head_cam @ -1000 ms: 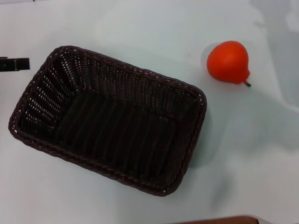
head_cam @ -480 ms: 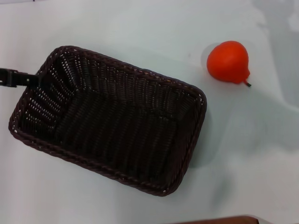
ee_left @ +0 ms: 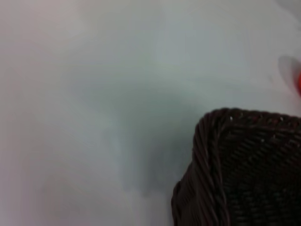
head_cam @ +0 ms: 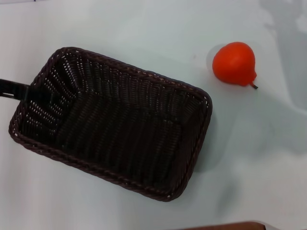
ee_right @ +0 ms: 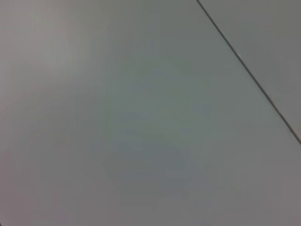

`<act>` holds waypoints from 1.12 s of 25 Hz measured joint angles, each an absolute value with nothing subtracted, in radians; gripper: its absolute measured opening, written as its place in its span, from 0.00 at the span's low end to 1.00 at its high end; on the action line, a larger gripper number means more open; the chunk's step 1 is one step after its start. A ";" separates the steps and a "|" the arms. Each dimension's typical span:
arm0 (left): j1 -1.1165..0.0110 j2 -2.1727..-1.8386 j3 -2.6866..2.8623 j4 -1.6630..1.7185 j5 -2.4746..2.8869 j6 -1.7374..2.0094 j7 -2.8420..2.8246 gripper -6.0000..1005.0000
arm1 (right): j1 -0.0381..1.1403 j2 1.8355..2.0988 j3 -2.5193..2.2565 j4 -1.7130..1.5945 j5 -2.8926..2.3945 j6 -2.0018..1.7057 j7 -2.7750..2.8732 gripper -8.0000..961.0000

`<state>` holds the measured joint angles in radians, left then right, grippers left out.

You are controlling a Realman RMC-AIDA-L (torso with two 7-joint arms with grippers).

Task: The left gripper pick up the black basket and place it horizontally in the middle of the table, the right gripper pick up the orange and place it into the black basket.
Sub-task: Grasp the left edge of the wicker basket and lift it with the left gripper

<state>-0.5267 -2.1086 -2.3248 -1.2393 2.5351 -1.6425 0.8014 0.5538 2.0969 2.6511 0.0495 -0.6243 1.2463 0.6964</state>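
The black basket (head_cam: 120,129) lies at an angle on the white table (head_cam: 144,28), left of centre, and it is empty. Its rim corner also shows in the left wrist view (ee_left: 244,169). The left gripper (head_cam: 25,91) comes in from the left edge and its dark tip is at the basket's short left wall. The orange (head_cam: 234,63) lies on the table at the back right, apart from the basket, with its stem pointing to the front right. A sliver of the orange shows in the left wrist view (ee_left: 299,82). The right gripper is out of view.
A brown edge (head_cam: 225,226) shows at the bottom of the head view. The right wrist view shows only pale surface crossed by a thin dark line (ee_right: 249,75). A grey shadow (head_cam: 288,19) lies at the far right of the table.
The left gripper has moved down and slightly toward the front, from beside the basket to its left wall. The basket and the orange have not moved.
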 joint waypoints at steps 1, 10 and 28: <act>-0.527 -2.111 -2.319 -1.242 2.543 -1.642 0.801 0.81 | 0.554 2.097 2.651 0.049 -0.624 1.246 0.696 1.00; -0.529 -2.118 -2.313 -1.250 2.552 -1.642 0.800 0.57 | 0.553 2.097 2.651 0.049 -0.624 1.246 0.696 1.00; -0.514 -2.122 -2.522 -1.245 2.406 -1.680 0.656 0.16 | 0.548 2.095 2.670 0.046 -0.624 1.238 0.696 1.00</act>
